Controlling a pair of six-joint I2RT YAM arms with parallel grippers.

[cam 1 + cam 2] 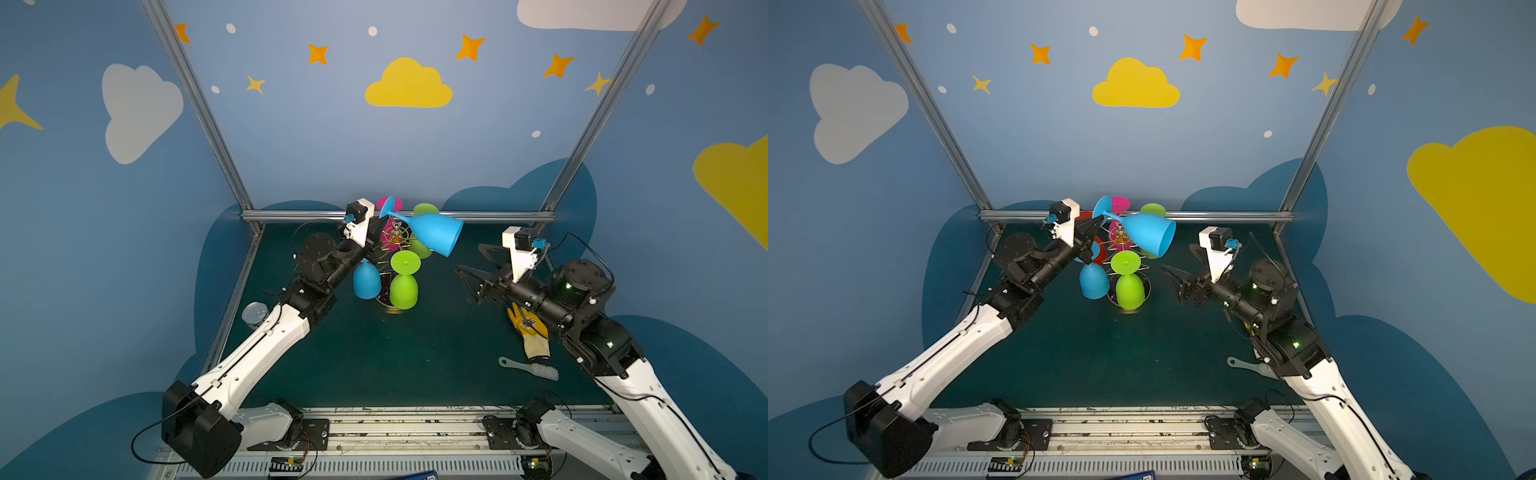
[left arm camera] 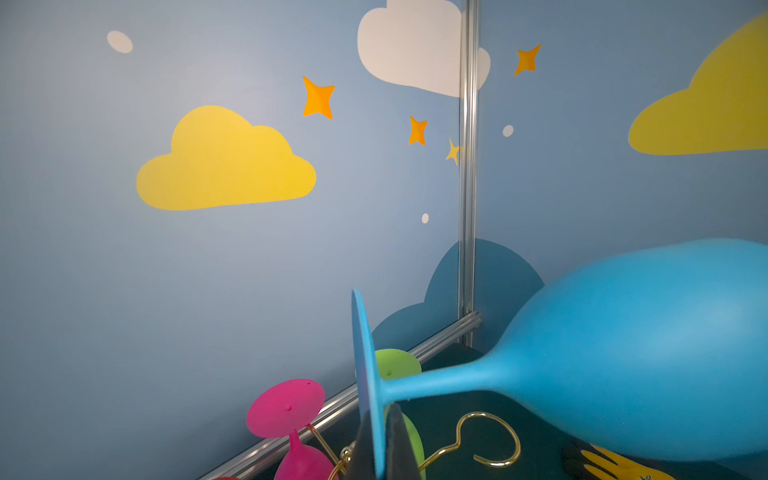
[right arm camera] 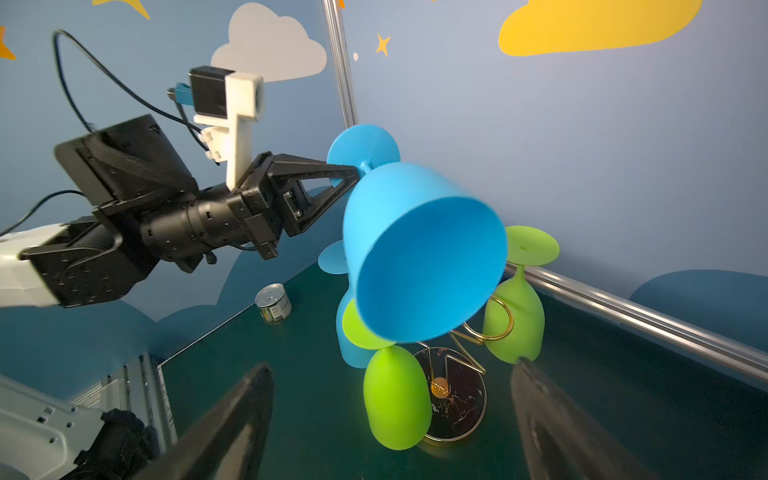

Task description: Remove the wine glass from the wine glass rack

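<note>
My left gripper [image 1: 381,219] [image 2: 380,419] is shut on the flat foot of a blue wine glass [image 1: 432,232] [image 1: 1148,235] [image 2: 644,353] [image 3: 419,257]. The glass lies nearly level above the wine glass rack [image 1: 397,237] [image 3: 457,399], bowl mouth towards the right arm. An empty gold ring arm [image 2: 490,440] shows below its stem. Green [image 1: 404,286], blue [image 1: 366,280] and pink [image 2: 291,409] glasses hang upside down on the rack. My right gripper [image 1: 471,259] [image 1: 1179,258] [image 3: 392,365] stands open to the right of the rack, holding nothing.
A small tin can [image 1: 254,312] [image 3: 273,306] stands at the table's left edge. A yellow glove [image 1: 530,332] and a grey brush [image 1: 530,368] lie under the right arm. A metal rail [image 1: 478,216] runs along the back wall.
</note>
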